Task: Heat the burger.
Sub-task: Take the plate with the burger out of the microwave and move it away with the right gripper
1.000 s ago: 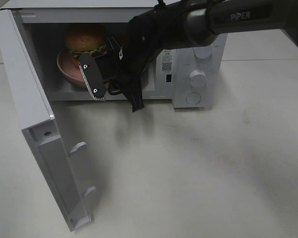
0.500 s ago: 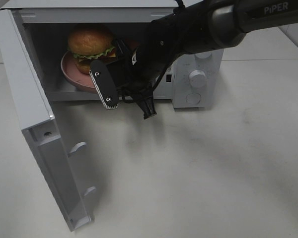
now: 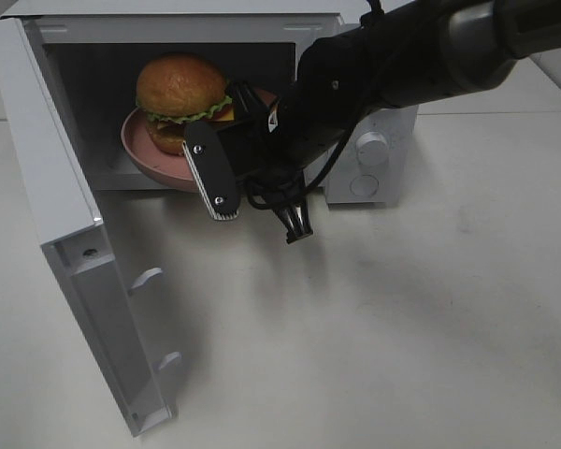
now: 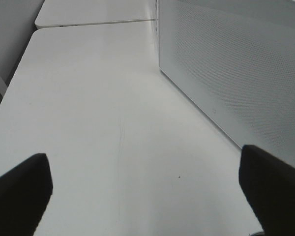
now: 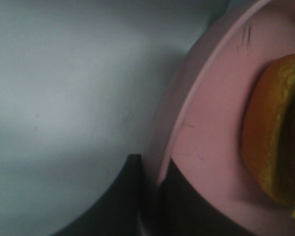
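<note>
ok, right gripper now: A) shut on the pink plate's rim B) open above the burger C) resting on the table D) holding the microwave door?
A: the right gripper has its fingers pinched either side of the pink plate rim, with the burger riding on that plate at the open microwave.

A white microwave [image 3: 365,140] stands at the far edge of a pale surface [image 3: 402,327]. Its door [image 3: 65,234] is swung wide open on the left side, with two latch hooks showing on its inner face. Two round white knobs [image 3: 371,148] sit one above the other on the control panel at the microwave's right. A round pink plate [image 3: 150,154] sits at the front of the dark cavity, its rim jutting past the opening. From the left wrist, a perforated white side wall [image 4: 236,64] rises from the surface.
</note>
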Available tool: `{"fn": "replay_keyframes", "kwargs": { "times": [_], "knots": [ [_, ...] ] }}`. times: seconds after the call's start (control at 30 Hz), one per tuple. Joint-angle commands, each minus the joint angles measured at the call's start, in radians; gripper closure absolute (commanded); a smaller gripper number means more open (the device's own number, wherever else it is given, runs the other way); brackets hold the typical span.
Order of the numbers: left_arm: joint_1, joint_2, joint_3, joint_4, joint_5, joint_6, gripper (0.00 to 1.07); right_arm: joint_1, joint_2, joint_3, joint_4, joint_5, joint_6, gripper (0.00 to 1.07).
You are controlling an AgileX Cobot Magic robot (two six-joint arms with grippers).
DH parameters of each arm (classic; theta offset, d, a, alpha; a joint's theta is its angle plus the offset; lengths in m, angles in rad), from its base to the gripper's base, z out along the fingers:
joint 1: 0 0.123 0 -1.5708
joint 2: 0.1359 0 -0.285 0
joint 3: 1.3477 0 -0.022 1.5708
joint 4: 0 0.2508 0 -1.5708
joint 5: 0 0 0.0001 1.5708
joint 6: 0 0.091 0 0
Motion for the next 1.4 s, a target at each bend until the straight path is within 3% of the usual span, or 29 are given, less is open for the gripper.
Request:
{"fn": "replay_keyframes", "kwargs": {
  "times": [0.03,0.43,0.5,1.4],
  "knots": [
    [-0.004,-0.021,0.002,0.000,-0.010,0.000,0.09,-0.001,-0.073,0.052,0.027,-0.075,-0.001,1.07],
    [-0.004,-0.021,0.002,0.000,-0.010,0.000,0.09,-0.001,-0.199,0.227,0.027,-0.105,-0.005,1.07],
    [-0.004,-0.021,0.002,0.000,-0.010,0.000,0.09,-0.001,-0.247,0.293,0.027,-0.121,-0.004,1.07],
    [-0.004,-0.021,0.002,0.000,-0.010,0.000,0.09,-0.001,-0.625,0.650,0.027,-0.112,0.006,1.07]
  ]
}}
